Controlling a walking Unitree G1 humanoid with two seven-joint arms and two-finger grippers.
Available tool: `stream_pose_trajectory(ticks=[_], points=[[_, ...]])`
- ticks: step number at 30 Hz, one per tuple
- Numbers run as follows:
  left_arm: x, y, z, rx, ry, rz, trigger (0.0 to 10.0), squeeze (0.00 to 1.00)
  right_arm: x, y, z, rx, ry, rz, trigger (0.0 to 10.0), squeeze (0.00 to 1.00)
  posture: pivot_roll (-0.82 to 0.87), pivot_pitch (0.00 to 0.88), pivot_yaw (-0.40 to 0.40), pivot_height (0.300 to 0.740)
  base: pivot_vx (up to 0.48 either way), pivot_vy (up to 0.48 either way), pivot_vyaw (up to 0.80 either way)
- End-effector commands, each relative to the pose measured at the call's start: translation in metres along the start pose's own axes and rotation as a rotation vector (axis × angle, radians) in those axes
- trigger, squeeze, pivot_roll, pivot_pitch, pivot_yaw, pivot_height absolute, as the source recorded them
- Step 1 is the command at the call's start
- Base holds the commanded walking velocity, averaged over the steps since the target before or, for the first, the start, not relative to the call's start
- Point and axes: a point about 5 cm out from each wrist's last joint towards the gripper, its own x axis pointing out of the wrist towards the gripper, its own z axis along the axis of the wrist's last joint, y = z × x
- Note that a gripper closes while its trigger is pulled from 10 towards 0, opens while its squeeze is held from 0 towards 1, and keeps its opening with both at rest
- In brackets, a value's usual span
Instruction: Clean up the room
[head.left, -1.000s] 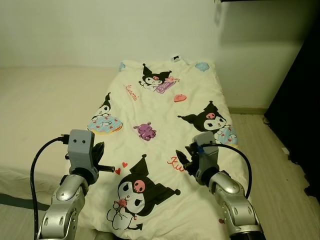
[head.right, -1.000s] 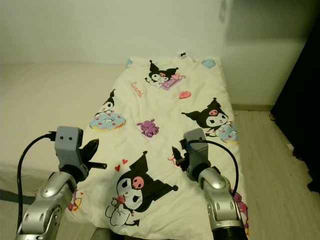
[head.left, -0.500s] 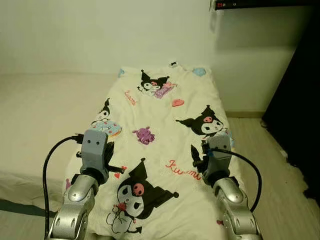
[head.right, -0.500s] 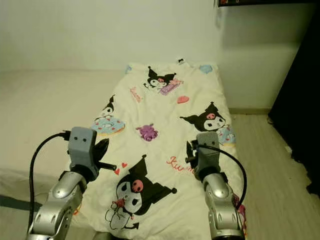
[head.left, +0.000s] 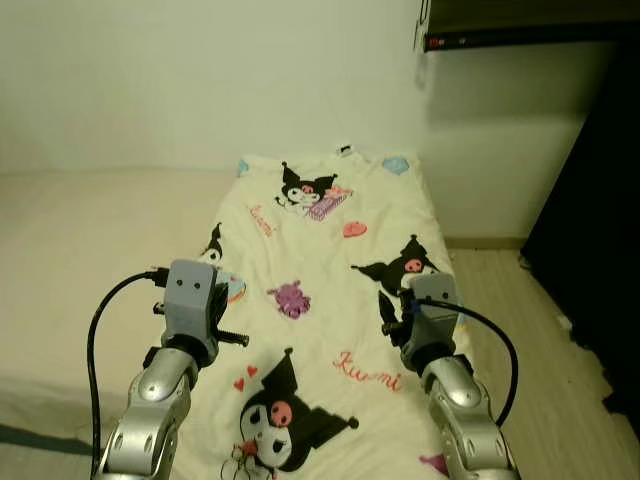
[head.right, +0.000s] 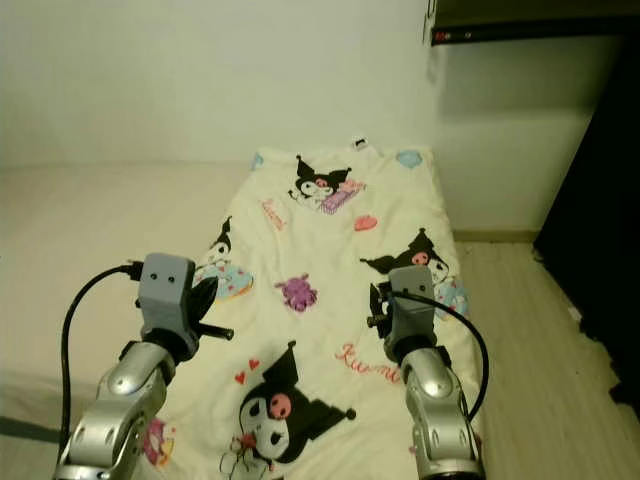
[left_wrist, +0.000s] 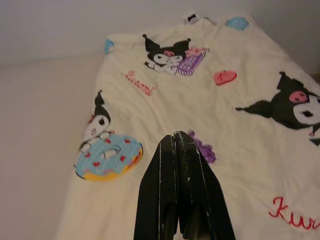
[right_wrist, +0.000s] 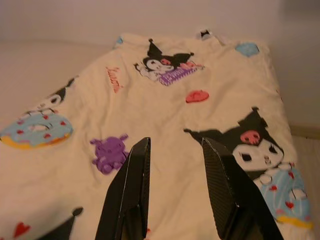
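Spread flat over the bed (head.left: 70, 250): printed blanket (head.left: 330, 260), beneath and ahead of both raised hands. Left hand (left_wrist: 176, 145) pressed together above the doughnut print; right hand (right_wrist: 172, 150) spread, holding nothing.

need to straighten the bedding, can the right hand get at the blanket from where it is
Probably yes: the right hand is held open well above the cartoon-print blanket, with nothing between them. It is not touching the fabric yet.
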Motion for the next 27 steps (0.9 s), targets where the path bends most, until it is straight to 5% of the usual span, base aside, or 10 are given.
stream_pose_trajectory(ticks=[1, 27], points=[[-0.003, 0.006, -0.003, 0.014, 0.009, 0.024, 10.0, 0.00, 0.000, 0.006, 0.002, 0.015, -0.011, 0.015, 10.0, 0.00, -0.10, 0.061, 0.050, 0.702, 0.000, 0.000, 0.00], [-0.009, 0.019, -0.008, -0.012, 0.021, 0.120, 10.0, 0.00, 0.006, 0.016, 0.007, 0.055, -0.009, 0.072, 10.0, 0.00, -0.09, 0.043, 0.038, 0.740, 0.000, 0.000, 0.00]])
